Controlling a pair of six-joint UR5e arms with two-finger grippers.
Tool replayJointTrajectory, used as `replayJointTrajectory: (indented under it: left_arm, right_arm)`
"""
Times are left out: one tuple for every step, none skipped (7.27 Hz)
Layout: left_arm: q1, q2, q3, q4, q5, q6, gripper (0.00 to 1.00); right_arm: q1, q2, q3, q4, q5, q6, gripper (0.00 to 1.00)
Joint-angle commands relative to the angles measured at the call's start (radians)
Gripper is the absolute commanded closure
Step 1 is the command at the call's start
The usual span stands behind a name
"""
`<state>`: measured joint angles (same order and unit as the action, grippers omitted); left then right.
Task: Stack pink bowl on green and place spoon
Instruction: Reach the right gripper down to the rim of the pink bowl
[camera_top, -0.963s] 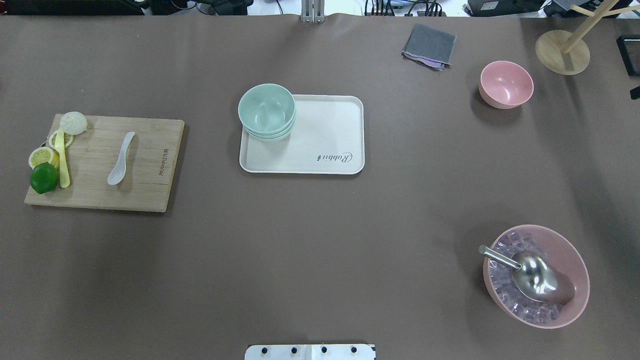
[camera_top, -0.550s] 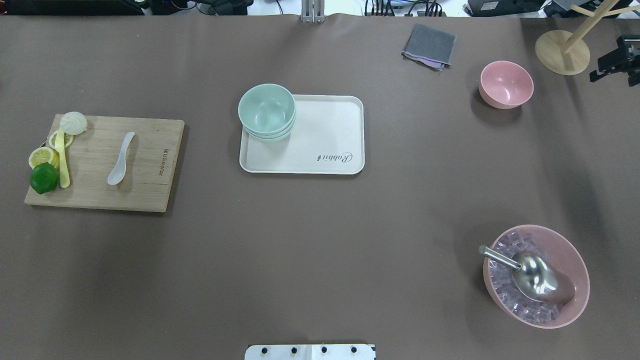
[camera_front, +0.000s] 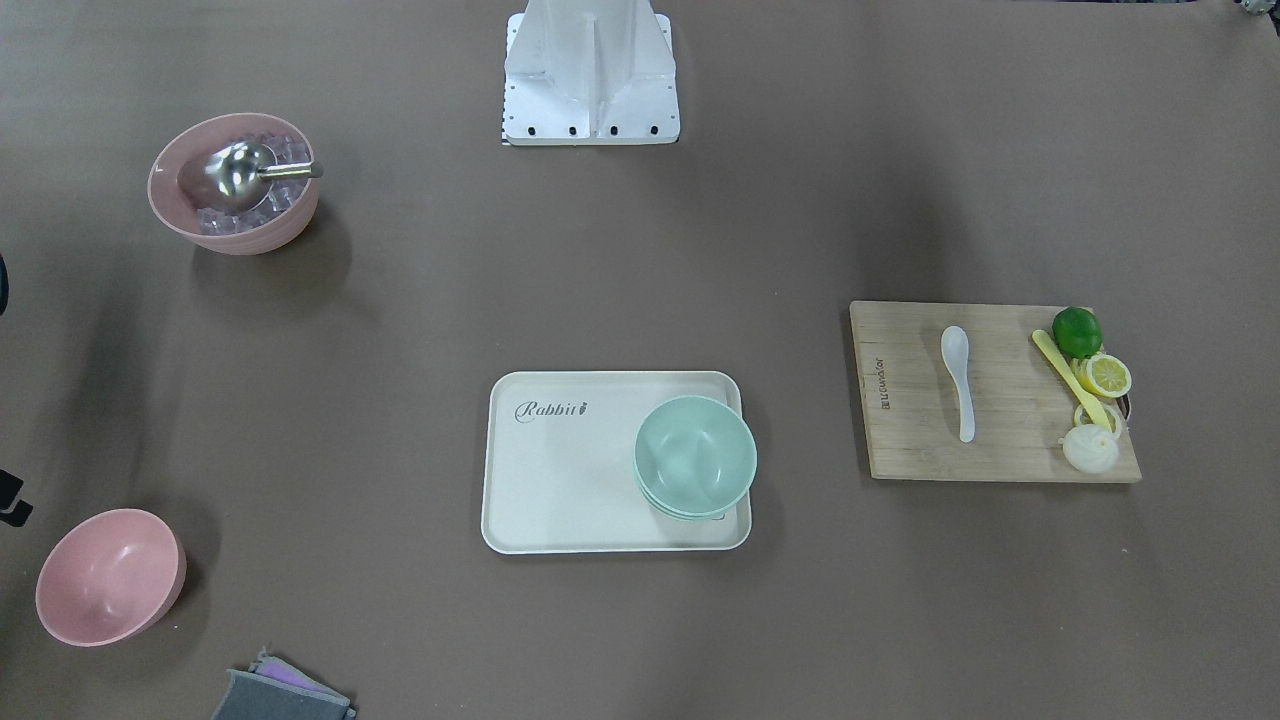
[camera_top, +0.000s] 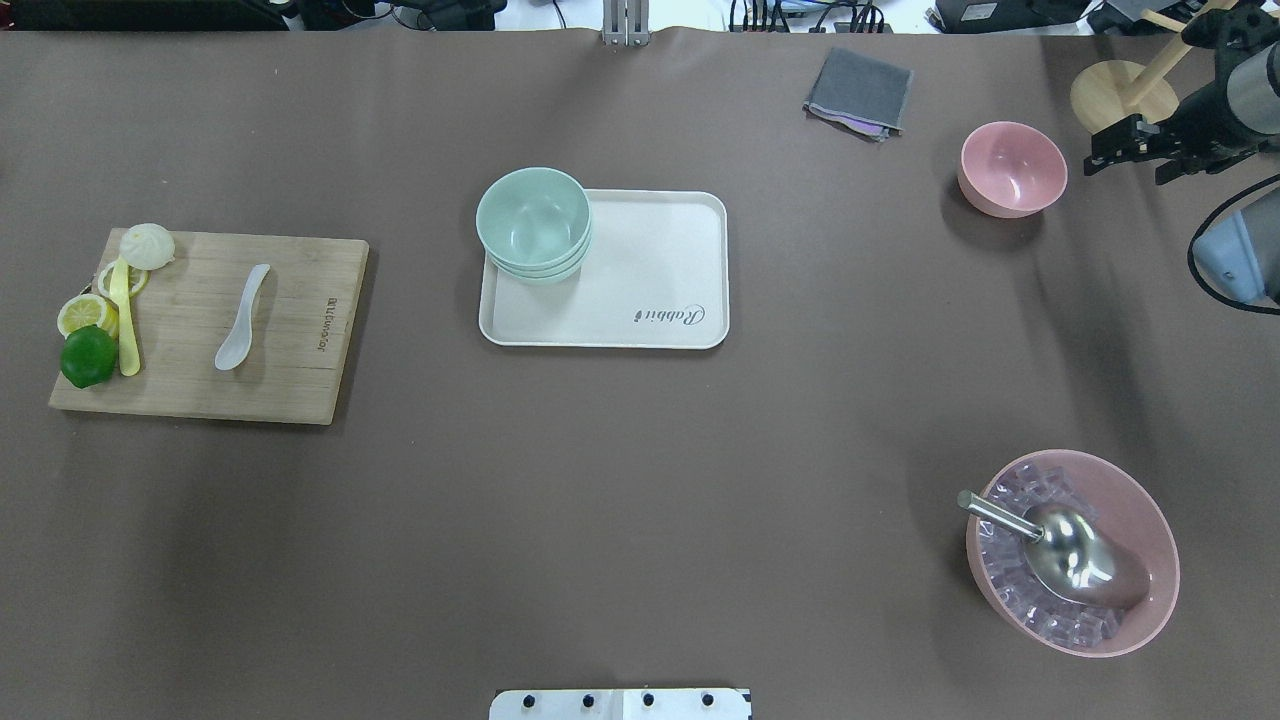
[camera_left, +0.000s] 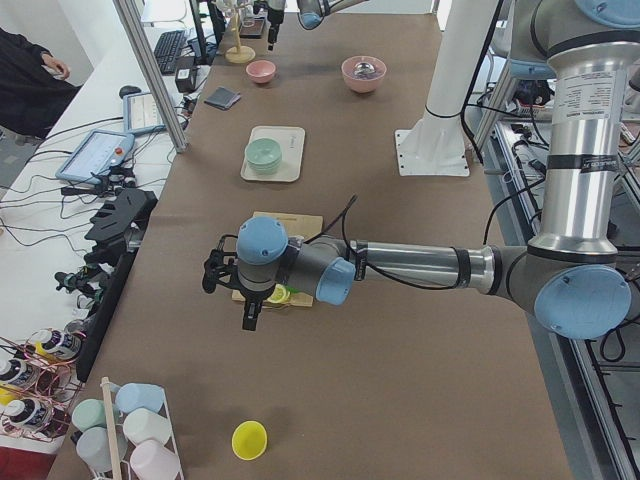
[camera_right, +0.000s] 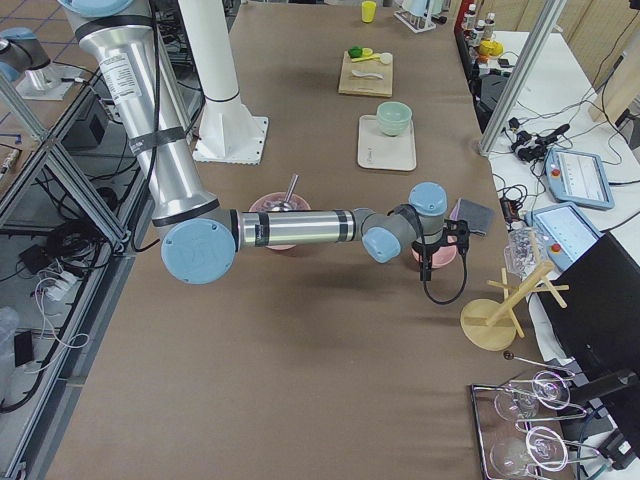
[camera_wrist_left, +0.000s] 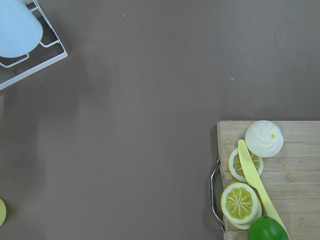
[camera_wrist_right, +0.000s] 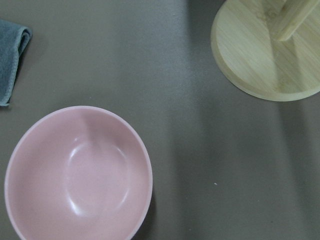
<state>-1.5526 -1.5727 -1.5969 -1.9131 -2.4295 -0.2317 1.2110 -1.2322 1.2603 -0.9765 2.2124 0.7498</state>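
Observation:
The plain pink bowl (camera_top: 1012, 168) stands upright and empty at the far right; it fills the lower left of the right wrist view (camera_wrist_right: 77, 175). The mint-green bowls (camera_top: 533, 222) sit nested on the left corner of a cream tray (camera_top: 650, 290). The white spoon (camera_top: 242, 318) lies on a wooden cutting board (camera_top: 300, 340) at the left. My right gripper (camera_top: 1128, 168) hovers just right of the pink bowl, open and empty. My left gripper (camera_left: 248, 312) shows only in the exterior left view, beyond the board's outer end; it is open and empty.
A bigger pink bowl (camera_top: 1072, 552) with ice cubes and a steel scoop stands front right. A wooden stand (camera_top: 1115, 100) is right behind my right gripper. A grey cloth (camera_top: 860, 92) lies at the back. A lime (camera_top: 88, 356), lemon slices and a yellow utensil (camera_top: 125, 320) share the board.
My right arm has come in from the right edge and moved left, ending beside the pink bowl. The bowls, spoon and tray have not moved.

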Motion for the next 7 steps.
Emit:
replayJointTrajectory:
  left_arm:
    - [0.000,-0.003,0.015,-0.015,-0.002,-0.008,0.02]
    - [0.000,-0.003,0.014,-0.015,-0.002,-0.008,0.02]
    - [0.002,-0.003,0.015,-0.015,-0.002,-0.006,0.02]
    - [0.002,-0.003,0.015,-0.017,-0.002,-0.006,0.02]
    - [0.002,-0.003,0.017,-0.017,-0.002,-0.006,0.02]
    - [0.000,-0.003,0.017,-0.017,-0.002,-0.006,0.02]
    - [0.002,-0.003,0.015,-0.017,-0.002,-0.008,0.02]
  right_arm:
    - [-0.046,0.039,-0.021,0.007,-0.051,0.055,0.00]
    - [-0.062,0.046,-0.022,0.007,-0.083,0.060,0.00]
    - [-0.074,0.063,-0.047,0.008,-0.100,0.083,0.00]
    - [-0.079,0.069,-0.071,0.009,-0.109,0.085,0.00]
    - [-0.079,0.071,-0.079,0.009,-0.112,0.085,0.02]
    - [-0.079,0.071,-0.087,0.009,-0.115,0.085,0.16]
    - [-0.079,0.071,-0.090,0.007,-0.114,0.086,0.33]
